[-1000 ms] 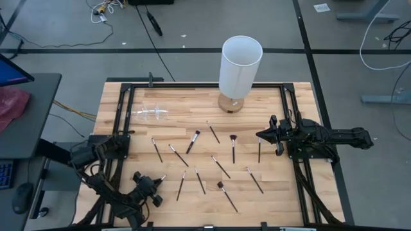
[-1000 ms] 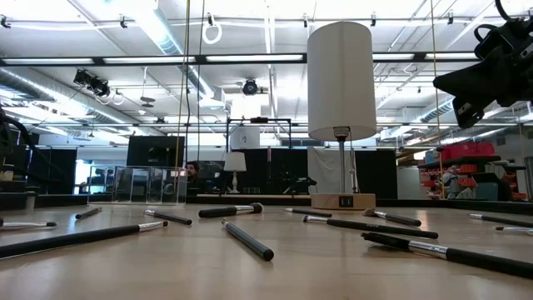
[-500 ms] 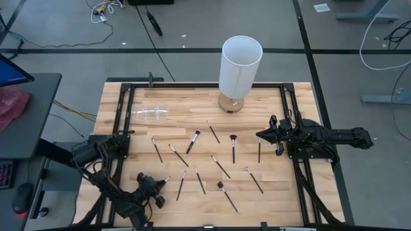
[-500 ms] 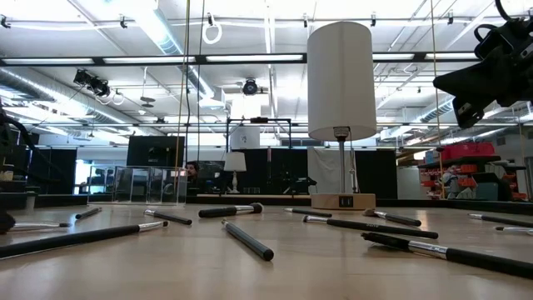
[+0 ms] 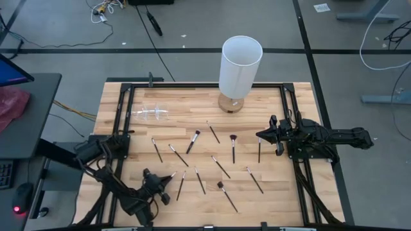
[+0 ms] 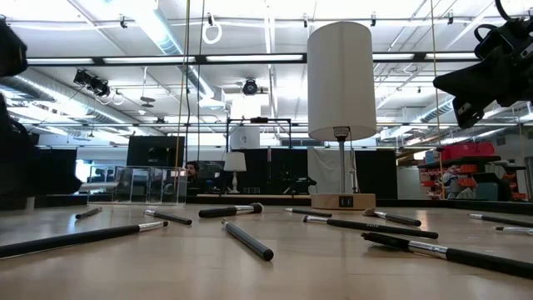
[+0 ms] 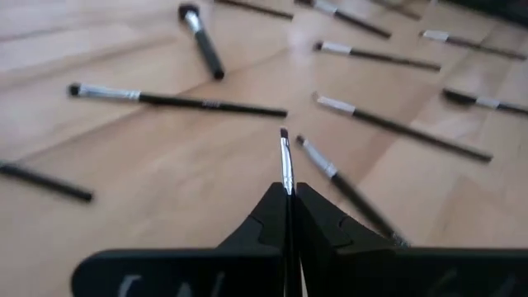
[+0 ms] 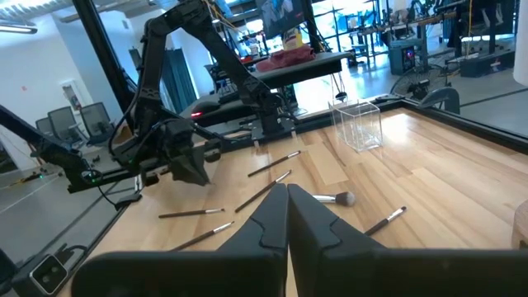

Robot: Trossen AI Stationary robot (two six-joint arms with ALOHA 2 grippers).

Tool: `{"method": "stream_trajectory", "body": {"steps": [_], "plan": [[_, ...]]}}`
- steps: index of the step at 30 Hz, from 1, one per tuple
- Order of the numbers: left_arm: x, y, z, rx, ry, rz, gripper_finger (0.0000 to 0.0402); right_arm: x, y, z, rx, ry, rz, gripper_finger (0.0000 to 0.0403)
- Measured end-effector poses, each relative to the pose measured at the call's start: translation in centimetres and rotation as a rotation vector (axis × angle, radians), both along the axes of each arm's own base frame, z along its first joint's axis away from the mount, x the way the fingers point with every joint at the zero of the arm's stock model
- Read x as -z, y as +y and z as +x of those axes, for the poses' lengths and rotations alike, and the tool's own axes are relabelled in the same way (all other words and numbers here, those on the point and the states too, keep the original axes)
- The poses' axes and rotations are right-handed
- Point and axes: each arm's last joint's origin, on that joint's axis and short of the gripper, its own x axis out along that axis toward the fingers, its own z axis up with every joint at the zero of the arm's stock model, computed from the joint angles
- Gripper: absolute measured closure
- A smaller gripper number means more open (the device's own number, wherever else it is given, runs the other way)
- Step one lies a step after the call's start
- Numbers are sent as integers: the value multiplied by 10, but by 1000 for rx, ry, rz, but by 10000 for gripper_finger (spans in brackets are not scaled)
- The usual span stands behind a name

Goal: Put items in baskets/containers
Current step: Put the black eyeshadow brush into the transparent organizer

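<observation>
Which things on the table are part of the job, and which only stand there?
Part of the job:
- brushes scattered on the table
- one brush held in the left gripper
- clear container

Only standing there:
- white lamp

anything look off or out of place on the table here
Nothing is spilled or broken. The brushes lie scattered at odd angles over the table, none in the clear container at the far left. The left gripper is shut on one thin brush; the right gripper hangs shut, empty.
</observation>
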Motion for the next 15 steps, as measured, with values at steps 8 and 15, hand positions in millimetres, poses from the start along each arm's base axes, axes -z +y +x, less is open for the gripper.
{"method": "stream_trajectory", "body": {"steps": [8,15], "plan": [[-5,8,26,-19,-125,103,391,0,0,0,0,0,0,397],[-9,20,46,-77,-184,156,390,0,0,0,0,0,0,397]]}}
